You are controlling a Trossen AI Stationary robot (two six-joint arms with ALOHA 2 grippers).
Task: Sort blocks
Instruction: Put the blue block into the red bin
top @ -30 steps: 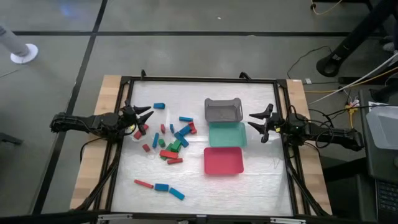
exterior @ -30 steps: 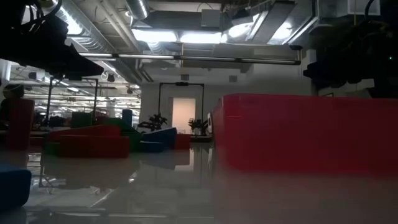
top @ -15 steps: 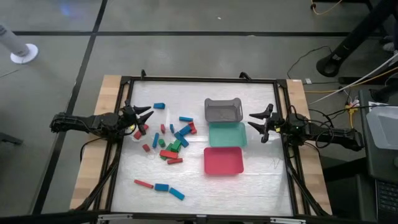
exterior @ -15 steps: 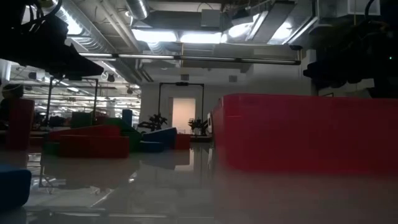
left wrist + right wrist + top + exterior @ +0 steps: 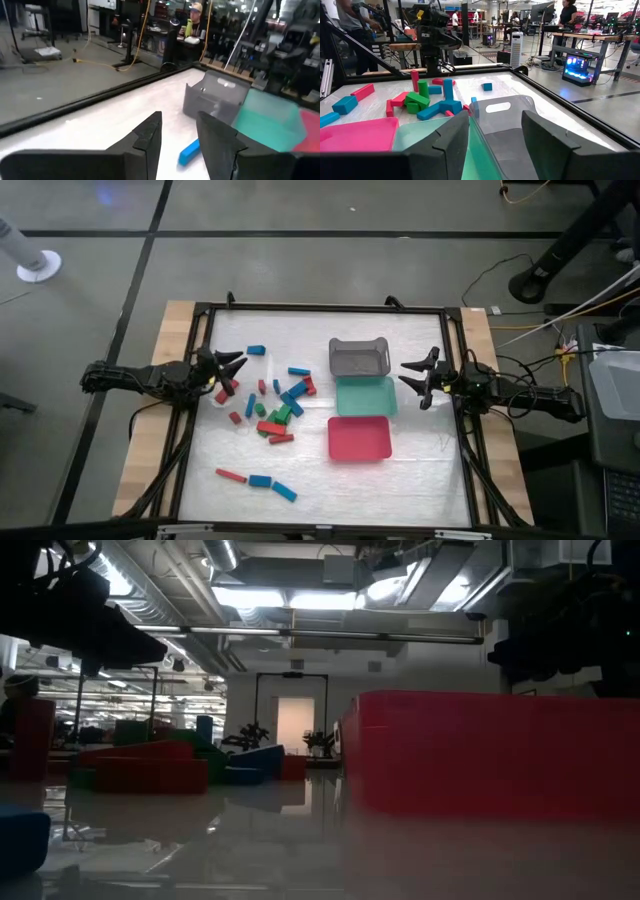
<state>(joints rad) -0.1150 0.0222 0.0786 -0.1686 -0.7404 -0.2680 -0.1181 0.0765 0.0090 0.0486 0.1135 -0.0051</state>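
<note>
**Both arms wait at the table's side edges, blocks unsorted**

While the blocks (image 5: 272, 412) lie scattered across the left half of the white table (image 5: 420, 480), we see wide bare surface along the near edge and in the near right corner. A loose cluster of red, blue and green pieces sits left of centre, a single blue block (image 5: 256, 350) lies apart toward the far left corner, and three more rest in a row near the near edge (image 5: 258, 479). Right of centre, three trays stand in a line from far to near: the grey tray (image 5: 358, 357), the teal tray (image 5: 365, 396) and the red tray (image 5: 359, 438), each just beside the next. A black frame (image 5: 320, 308) borders the table on all sides.

We can read no brand, label or writing anywhere.

At the left edge, the left gripper (image 5: 232, 367) has its fingers apart and holds nothing; it sits over the leftmost blocks of the cluster, well above them and touching none. At the right edge, the right gripper (image 5: 418, 377) also has its fingers partly open and empty, pointing at the grey and teal trays without touching them. In the right wrist view, people (image 5: 567, 15) stand in the room beyond.
</note>
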